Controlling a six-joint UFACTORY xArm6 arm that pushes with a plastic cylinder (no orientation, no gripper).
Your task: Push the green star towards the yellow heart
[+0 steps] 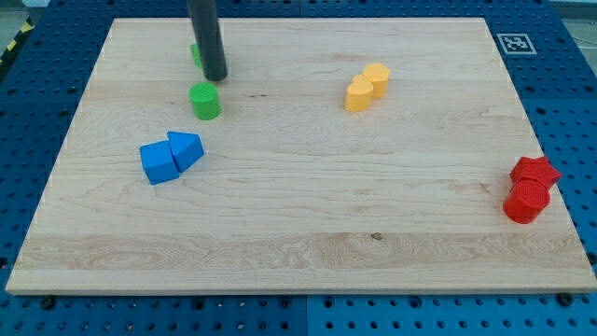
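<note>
The green star (pixel 195 54) lies near the view's top left, mostly hidden behind my dark rod; only its left edge shows. My tip (pixel 215 77) rests on the board at the star's lower right, touching or almost touching it. The yellow heart (pixel 359 95) lies well to the view's right of the tip, pressed against a second yellow block (pixel 377 77) at its upper right. A green cylinder (pixel 205 101) stands just below the tip.
A blue cube (pixel 158 163) and a blue wedge-like block (pixel 187 147) sit together at the left. A red star (pixel 534 172) and a red cylinder (pixel 525 203) sit at the right edge. A black-and-white marker (pixel 514 42) is at the top right corner.
</note>
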